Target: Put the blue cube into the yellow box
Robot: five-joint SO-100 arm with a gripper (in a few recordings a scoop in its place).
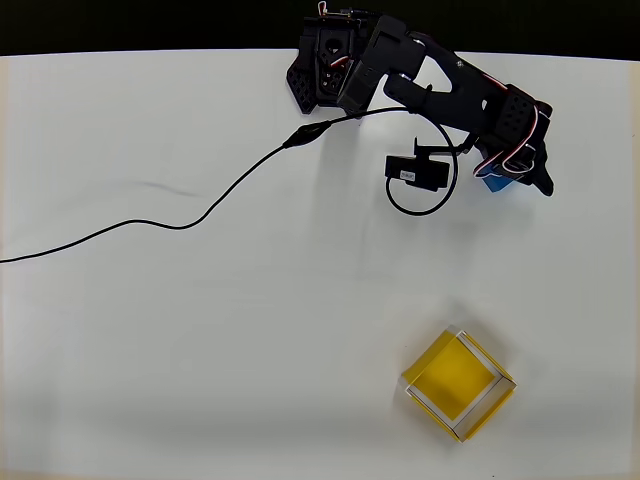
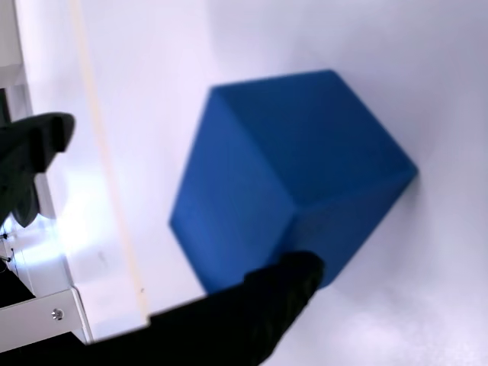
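Blue and smooth-faced, the cube (image 2: 293, 187) takes up the middle of the wrist view, its edges sharp and its faces plain and matte; we see three of them, the left one lightest. It sits on the white tabletop (image 1: 200, 350). A black gripper finger (image 2: 263, 309) with a dull plastic surface rises from the lower edge of that view and its tip touches the cube's lower corner. A second black finger (image 2: 30, 164) sits at the left edge, well apart from the cube, so we read the gripper (image 1: 510, 178) as spread, with the cube beside one finger rather than pinched.

From overhead, the black arm (image 1: 430, 90) stretches from its base at the upper middle of the frame toward the upper right, bent low over the tabletop. Only a sliver of the cube shows under the gripper there. A thin black cable (image 1: 180, 225) trails from the arm to the left edge.

Well apart, in the lower right, stands the box (image 1: 459, 385): square, open-topped, turned like a diamond, with a yellow floor and pale rims.
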